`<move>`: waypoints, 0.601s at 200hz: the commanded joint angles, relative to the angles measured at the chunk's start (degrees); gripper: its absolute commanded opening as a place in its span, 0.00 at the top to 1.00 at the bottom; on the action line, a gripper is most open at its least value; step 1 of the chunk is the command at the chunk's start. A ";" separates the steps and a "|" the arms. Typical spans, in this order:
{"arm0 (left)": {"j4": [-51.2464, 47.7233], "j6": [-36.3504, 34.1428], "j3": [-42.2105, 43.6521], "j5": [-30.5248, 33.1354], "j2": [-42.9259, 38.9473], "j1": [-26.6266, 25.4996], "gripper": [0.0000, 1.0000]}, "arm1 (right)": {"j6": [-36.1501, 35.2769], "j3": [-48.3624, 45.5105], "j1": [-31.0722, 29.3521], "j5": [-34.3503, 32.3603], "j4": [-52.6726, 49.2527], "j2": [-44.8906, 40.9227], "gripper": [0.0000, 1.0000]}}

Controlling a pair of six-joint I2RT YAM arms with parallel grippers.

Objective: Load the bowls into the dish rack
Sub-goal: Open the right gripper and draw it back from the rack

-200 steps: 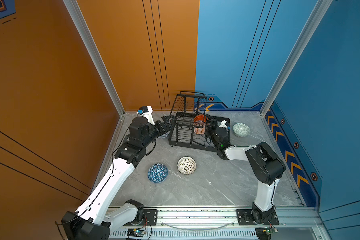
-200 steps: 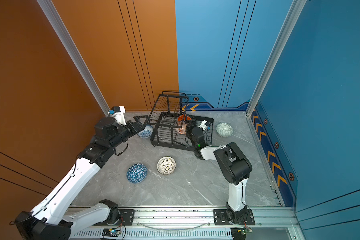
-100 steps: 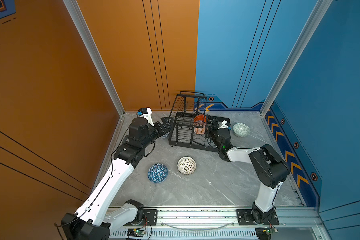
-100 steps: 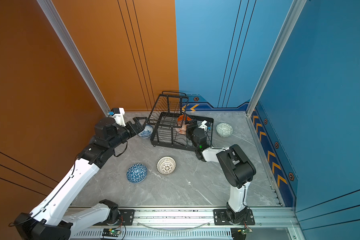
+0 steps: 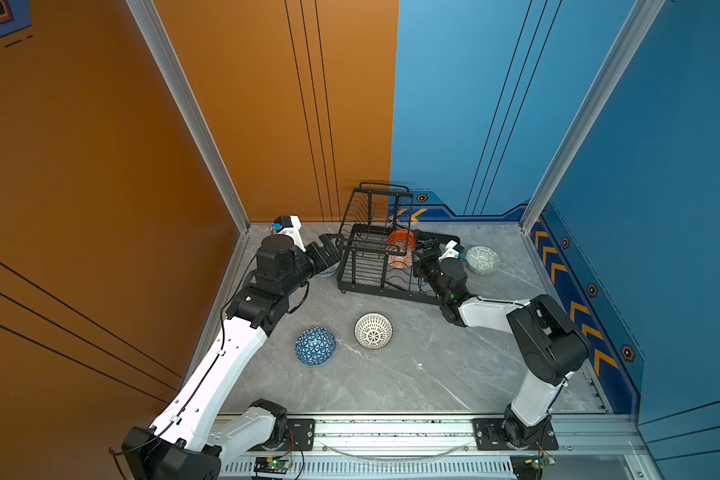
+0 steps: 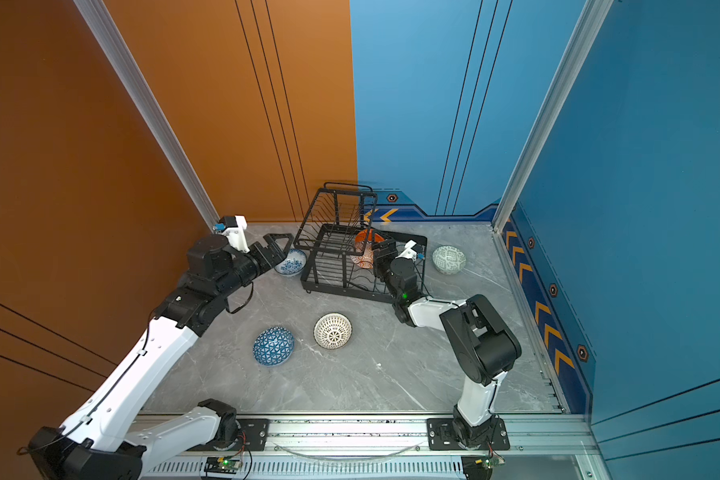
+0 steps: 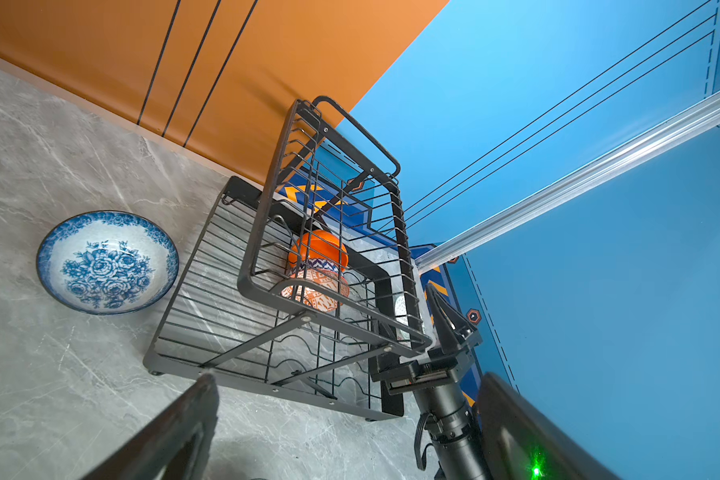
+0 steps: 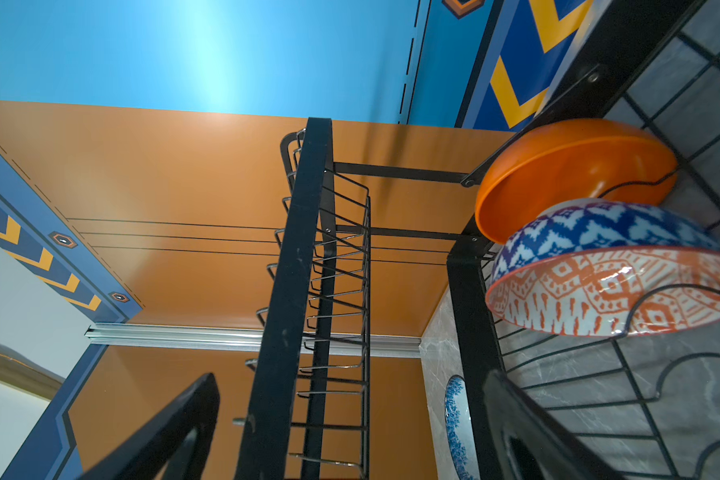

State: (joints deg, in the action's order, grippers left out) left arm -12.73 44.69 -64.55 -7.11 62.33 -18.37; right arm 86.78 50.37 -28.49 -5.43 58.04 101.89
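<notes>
left hand (image 6: 281, 249), right hand (image 5: 427, 246) wide apart, empty; 2 bowls (image 7: 317, 249) in dish rack (image 5: 362, 270).

racked bowls (image 8: 599, 286) in dish rack (image 5: 375, 266), seemingly touching | left bowl (image 6: 290, 262) 9 o'clock | right bowl (image 5: 482, 259) 3 o'clock | front bowls (image 5: 373, 330) 6 o'clock

Looking down steeply from high above the near edge in both top views, taking in the whole surface (image 5: 433, 374) and the dish rack (image 5: 375, 266). Looking closely at that rack from opposite sides in the wrist views, sharing the orange bowl (image 7: 317, 248) (image 8: 558, 174).
</notes>
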 commanded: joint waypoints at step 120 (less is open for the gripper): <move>-1.25 0.58 1.38 -0.90 -0.73 1.96 0.02 | -4.69 -6.39 1.48 3.60 -2.86 -8.36 0.00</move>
State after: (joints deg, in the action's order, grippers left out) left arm -13.58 44.73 -64.03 -7.16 62.35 -17.02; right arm 83.37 45.58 -27.70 -3.16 56.49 94.80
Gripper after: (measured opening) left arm 0.979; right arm 0.999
